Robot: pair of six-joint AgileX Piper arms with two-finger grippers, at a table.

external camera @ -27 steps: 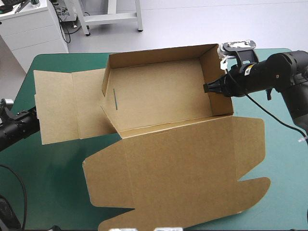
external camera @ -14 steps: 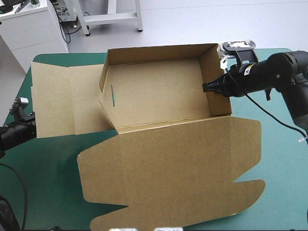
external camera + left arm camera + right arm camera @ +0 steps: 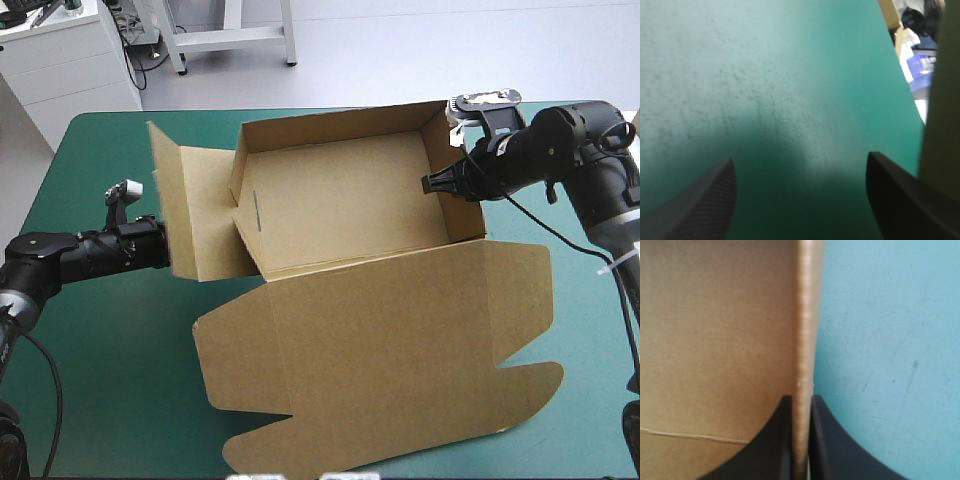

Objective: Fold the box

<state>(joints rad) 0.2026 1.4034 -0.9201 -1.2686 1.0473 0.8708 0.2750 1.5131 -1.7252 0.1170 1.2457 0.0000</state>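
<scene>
The brown box [image 3: 340, 205] stands in the middle of the table as an open tray, with its back and right walls up. Its wide lid [image 3: 390, 350] lies flat toward the near edge. The left side flap [image 3: 205, 215] is lifted, tilting up from the cover. My left gripper [image 3: 168, 250] is low at that flap's outer face, open, with only teal-green cover between its fingers [image 3: 705, 200]; brown board [image 3: 942, 110] shows beside one finger. My right gripper [image 3: 435, 185] is shut on the box's right wall [image 3: 804, 320], the board's edge pinched between its fingers [image 3: 770, 445].
The teal-green cover [image 3: 100, 340] lies bare at the near left and along the right edge [image 3: 590, 300]. The lid's rounded tabs [image 3: 260, 450] reach close to the table's near edge.
The left arm has swung in toward the box and its fingers have opened. The left flap, flat earlier, now stands raised. The box shifted slightly right. The right gripper kept its hold.
</scene>
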